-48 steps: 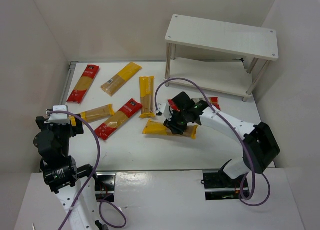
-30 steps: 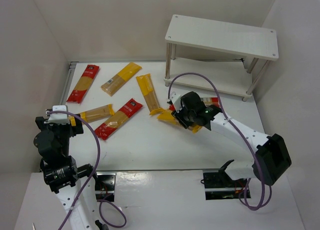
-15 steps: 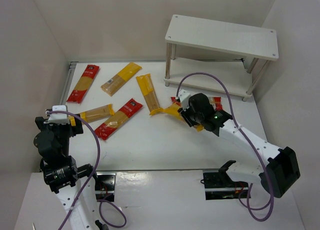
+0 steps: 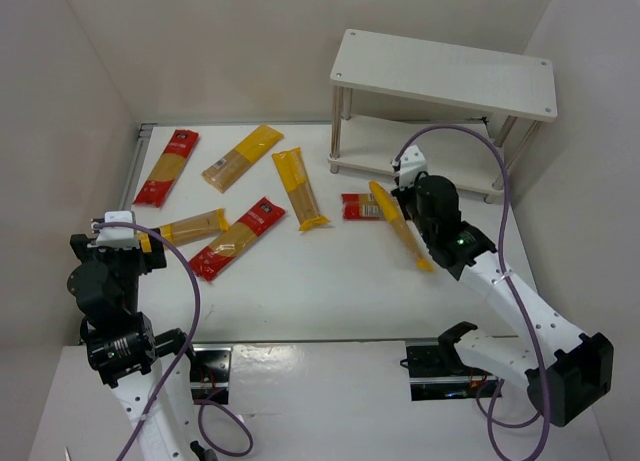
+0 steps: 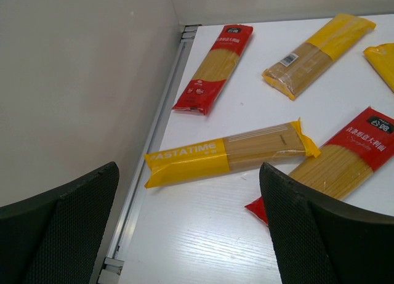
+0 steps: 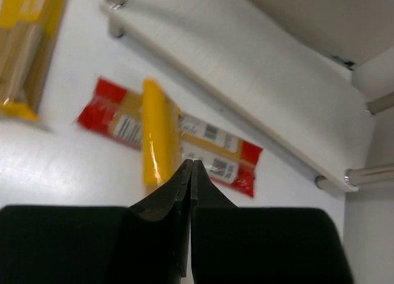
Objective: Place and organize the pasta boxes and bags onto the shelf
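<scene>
The right gripper [image 6: 192, 163] is reaching toward the front of the shelf [image 4: 440, 73]. Its two fingers are pressing flat together, and no gap is showing between them in the wrist view. Just past the fingertips the slanted yellow pack [image 4: 401, 226] is lying at an angle alongside the right arm. Its far end is crossing over the red pack by the shelf [image 4: 356, 206], which is resting on the table [image 4: 330, 291] just in front of the shelf's lower board. The wrist picture is blurring at that spot, so it is hard to tell whether the closed tips are nipping the edge of the slanted yellow pack or only sitting beside it.

The left gripper [image 5: 188, 176] is hanging over the near left corner of the table with its fingers spread wide. Below it the PASTATIME pack [image 5: 228, 153], yellow with a clear window, is lying flat. The near red pack [image 5: 335, 167] is lying just beside its right end. Farther back, the far red pack [image 5: 215, 65] is lying close to the left wall [image 5: 80, 81], and the far yellow pack [image 5: 320, 53] is lying to its right, well apart from it. The middle yellow pack [image 4: 300, 188] is resting between that group and the shelf's left legs.
</scene>
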`<state>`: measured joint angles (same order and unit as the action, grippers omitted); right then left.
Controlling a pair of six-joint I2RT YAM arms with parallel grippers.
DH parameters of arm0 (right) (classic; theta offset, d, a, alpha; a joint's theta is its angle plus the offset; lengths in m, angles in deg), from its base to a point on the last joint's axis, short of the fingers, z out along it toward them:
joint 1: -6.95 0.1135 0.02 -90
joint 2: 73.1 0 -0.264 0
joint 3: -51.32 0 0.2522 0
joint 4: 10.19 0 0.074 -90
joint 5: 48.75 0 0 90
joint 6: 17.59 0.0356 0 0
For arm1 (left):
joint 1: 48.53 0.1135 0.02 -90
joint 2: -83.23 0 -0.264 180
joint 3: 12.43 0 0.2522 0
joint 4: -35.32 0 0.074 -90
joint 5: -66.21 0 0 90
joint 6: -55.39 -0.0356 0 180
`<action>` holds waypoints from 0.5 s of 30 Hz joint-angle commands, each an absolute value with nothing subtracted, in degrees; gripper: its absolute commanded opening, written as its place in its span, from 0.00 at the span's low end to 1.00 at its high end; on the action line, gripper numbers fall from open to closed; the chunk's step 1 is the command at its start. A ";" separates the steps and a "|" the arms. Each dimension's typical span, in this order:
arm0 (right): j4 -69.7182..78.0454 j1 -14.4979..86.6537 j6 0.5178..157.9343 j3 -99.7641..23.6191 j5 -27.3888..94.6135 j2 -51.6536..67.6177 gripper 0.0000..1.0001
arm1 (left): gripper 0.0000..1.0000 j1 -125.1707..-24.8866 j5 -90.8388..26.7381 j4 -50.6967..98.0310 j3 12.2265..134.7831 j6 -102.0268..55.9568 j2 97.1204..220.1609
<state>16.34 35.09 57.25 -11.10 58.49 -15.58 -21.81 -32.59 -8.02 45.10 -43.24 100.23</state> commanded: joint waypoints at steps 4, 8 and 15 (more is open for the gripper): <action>0.67 29.20 56.68 -9.28 66.39 -14.13 0.00 | 1.00 -21.37 -32.40 -6.12 45.11 -42.00 99.49; 5.29 26.73 56.15 -11.64 59.81 -9.75 0.00 | 1.00 -21.37 -32.40 -6.12 45.11 -42.00 99.49; 21.48 26.73 52.47 -15.26 47.33 -2.00 1.00 | 1.00 -21.37 -32.40 -6.12 45.11 -42.00 99.49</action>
